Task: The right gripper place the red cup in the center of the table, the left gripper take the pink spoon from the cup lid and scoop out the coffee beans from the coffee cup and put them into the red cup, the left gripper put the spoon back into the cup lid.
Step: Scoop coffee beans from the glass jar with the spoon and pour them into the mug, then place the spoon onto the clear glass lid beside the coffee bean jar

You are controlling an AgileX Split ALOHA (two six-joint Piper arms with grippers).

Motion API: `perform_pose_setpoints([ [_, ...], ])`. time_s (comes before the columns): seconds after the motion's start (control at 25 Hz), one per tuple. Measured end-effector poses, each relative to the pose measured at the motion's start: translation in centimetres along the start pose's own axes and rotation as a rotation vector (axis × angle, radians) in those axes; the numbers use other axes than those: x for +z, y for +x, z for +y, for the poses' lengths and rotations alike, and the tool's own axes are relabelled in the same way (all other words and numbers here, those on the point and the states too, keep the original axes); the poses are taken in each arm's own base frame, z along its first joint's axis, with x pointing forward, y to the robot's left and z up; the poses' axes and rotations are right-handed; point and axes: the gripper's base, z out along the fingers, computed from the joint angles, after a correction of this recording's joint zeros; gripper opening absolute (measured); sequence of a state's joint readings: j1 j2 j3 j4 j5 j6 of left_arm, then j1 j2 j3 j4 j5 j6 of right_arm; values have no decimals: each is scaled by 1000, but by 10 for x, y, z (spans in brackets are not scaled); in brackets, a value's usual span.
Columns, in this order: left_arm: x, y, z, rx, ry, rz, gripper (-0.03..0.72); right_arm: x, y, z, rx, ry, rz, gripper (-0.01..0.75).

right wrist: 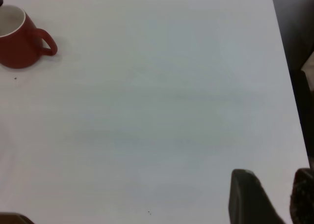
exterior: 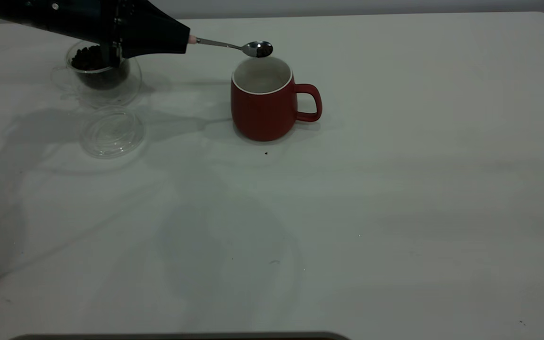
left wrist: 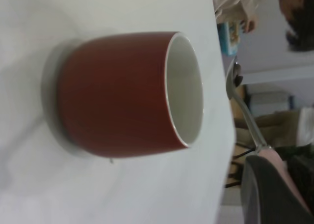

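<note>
Red cup point(exterior: 263, 106) placed mid-table, upright: done; left gripper point(exterior: 177, 40) clamped on spoon point(exterior: 248, 47), bowl poised over cup rim, dark beans in bowl: transfer in hand; spoon return to lid point(exterior: 111, 131) outstanding; glass cup point(exterior: 99, 71) holds beans; red cup interior looks empty; right gripper point(right wrist: 267, 197) parked well apart, fingers spread.

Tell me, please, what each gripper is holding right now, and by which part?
The left gripper holds the spoon by its pink handle end, bowl over the red cup. The right gripper holds nothing.
</note>
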State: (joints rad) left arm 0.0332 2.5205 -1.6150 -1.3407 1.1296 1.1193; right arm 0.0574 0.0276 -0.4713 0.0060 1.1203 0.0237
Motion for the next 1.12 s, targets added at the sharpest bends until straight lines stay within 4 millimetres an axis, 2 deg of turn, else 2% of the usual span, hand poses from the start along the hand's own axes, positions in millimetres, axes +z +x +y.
perform_pose_setpoints([
  [0.32, 0, -5, 10, 253, -116, -38, 113, 0, 0, 0, 0, 0, 0, 241],
  [0.56, 0, -4, 9, 473, -106, -24, 113, 0, 0, 0, 0, 0, 0, 241],
  [0.8, 0, -3, 5, 514, -64, -15, 113, 0, 0, 0, 0, 0, 0, 241],
  [0.92, -2, -3, -3, 498, -13, -8, 113, 0, 0, 0, 0, 0, 0, 241],
  [1.04, -18, -11, -17, 448, -9, -29, 113, 0, 0, 0, 0, 0, 0, 241],
  [1.12, -38, -18, -30, 381, -32, -48, 113, 0, 0, 0, 0, 0, 0, 241],
])
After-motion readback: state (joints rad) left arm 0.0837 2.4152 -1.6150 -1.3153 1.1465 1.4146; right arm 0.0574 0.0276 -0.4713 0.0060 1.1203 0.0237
